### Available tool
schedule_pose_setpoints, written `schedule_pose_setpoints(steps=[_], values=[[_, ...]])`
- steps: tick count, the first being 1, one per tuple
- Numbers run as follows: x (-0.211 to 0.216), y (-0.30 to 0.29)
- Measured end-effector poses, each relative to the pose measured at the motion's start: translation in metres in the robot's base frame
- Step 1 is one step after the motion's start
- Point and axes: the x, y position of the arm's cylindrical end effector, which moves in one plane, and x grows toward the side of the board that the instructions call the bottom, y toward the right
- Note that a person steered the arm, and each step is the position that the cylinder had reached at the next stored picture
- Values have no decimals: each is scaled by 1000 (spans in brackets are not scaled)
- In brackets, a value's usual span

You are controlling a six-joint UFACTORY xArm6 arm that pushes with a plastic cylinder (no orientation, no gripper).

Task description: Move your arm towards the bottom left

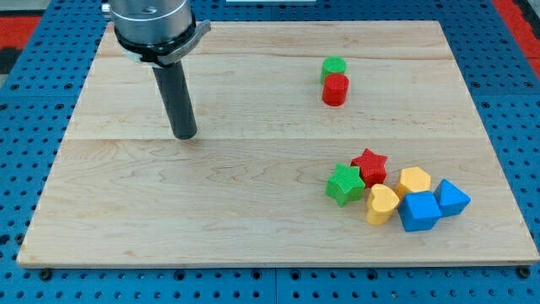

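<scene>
My tip (pixel 185 135) rests on the wooden board (pixel 211 211) in its upper left part, far to the left of all blocks. A green cylinder (pixel 333 67) touches a red cylinder (pixel 335 89) at the upper right. At the lower right a cluster lies close together: a green star (pixel 344 184), a red star (pixel 369 166), a yellow heart-shaped block (pixel 381 204), a yellow hexagon-like block (pixel 414 181), a blue cube (pixel 418 211) and a blue triangular block (pixel 451 198).
The board lies on a blue pegboard surface (pixel 34 152). The arm's dark grey body (pixel 152 21) rises out of the view's top left.
</scene>
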Motion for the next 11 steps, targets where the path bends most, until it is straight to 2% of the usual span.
schedule_pose_setpoints(steps=[4,5,7,11], values=[[2,-36],[26,-47],[76,-29],[88,-21]])
